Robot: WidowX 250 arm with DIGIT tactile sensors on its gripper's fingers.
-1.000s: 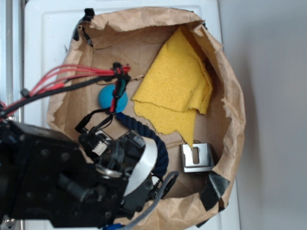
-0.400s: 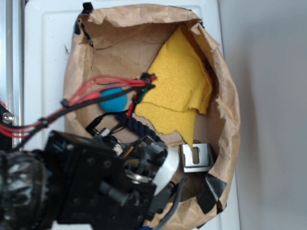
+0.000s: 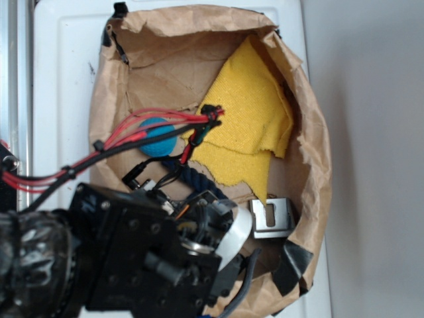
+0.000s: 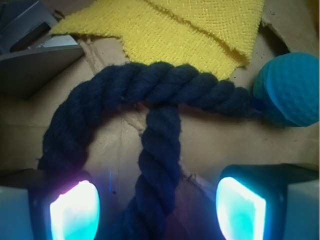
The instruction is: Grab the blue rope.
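The blue rope [image 4: 150, 95], a thick dark navy twisted cord, lies curled on brown paper in the wrist view. One strand of it runs down between my two glowing fingertips [image 4: 75, 210]. My gripper [image 4: 157, 210] is open and straddles that strand, with gaps on both sides. In the exterior view only a short piece of the blue rope [image 3: 192, 175] shows above the arm; the rest is hidden under the black gripper body. The fingers do not show there.
A light blue ball [image 4: 290, 90] touches the rope's left end. A yellow cloth [image 3: 248, 119] lies behind it. A metal bracket [image 3: 271, 218] sits to the right. All lie inside a crumpled brown paper bag [image 3: 318, 165] with raised walls.
The arm has moved right and further into the bag, and now covers most of the rope. The red and black wires swung right, towards the cloth.
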